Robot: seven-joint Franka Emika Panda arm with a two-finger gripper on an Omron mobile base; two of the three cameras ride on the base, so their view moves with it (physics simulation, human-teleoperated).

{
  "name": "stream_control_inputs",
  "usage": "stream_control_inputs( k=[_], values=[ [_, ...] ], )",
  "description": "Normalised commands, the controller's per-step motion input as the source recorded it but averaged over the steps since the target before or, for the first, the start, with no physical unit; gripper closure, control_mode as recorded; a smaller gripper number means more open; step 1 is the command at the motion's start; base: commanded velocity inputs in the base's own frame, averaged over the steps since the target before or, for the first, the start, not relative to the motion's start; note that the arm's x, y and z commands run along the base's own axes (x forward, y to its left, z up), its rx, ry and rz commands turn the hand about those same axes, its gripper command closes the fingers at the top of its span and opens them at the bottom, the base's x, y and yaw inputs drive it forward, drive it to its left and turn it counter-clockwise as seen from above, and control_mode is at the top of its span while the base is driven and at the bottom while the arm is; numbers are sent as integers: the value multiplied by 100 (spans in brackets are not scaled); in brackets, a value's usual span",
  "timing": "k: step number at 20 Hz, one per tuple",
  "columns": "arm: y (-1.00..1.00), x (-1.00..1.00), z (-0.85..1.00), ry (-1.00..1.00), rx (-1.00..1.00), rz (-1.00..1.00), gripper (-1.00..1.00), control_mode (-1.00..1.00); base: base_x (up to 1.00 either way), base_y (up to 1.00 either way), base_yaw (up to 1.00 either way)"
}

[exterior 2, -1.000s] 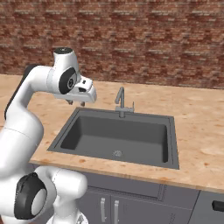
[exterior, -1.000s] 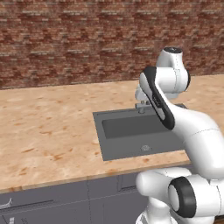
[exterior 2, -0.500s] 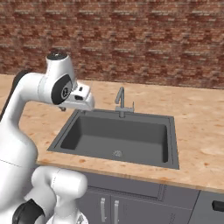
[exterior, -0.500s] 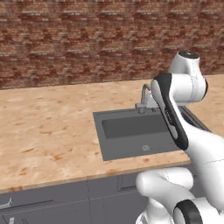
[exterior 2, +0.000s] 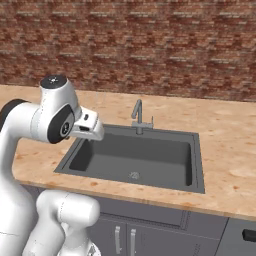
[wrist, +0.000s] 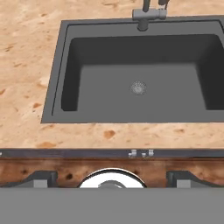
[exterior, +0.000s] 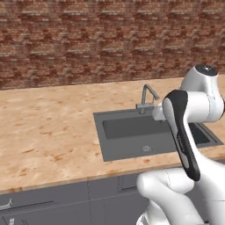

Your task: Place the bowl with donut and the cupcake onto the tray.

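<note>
The bowl, the donut, the cupcake and the tray are all out of view. My gripper (wrist: pixel 112 178) hangs over the front edge of the counter and looks down at the dark sink (wrist: pixel 139 105). Its two fingertips (wrist: pixel 42 177) stand far apart at the bottom of the hand view, open, with nothing between them. In the right base view the hand (exterior 2: pixel 86 128) sits above the sink's near left corner.
A grey faucet (exterior 2: pixel 138 116) stands at the back of the sink (exterior 2: pixel 135 156). Speckled wooden counter (exterior: pixel 48 127) stretches to both sides under a brick wall (exterior: pixel 88 39). Grey cabinet fronts with handles (exterior 2: pixel 124 239) run below the counter edge.
The arm has drawn back toward the base and the hand has sunk lower over the sink's front left. The sink and counter have stayed where they were.
</note>
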Motion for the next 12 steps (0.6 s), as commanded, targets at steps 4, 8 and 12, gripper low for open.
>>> stream_control_inputs(
  k=[4,8,12],
  values=[
    [0,-6,-2,0,0,0,-100,100,-61,-13,0],
    [0,0,0,0,0,0,-100,100,-93,-20,0],
    [0,0,0,0,0,0,-100,100,-60,-16,0]
  ],
)
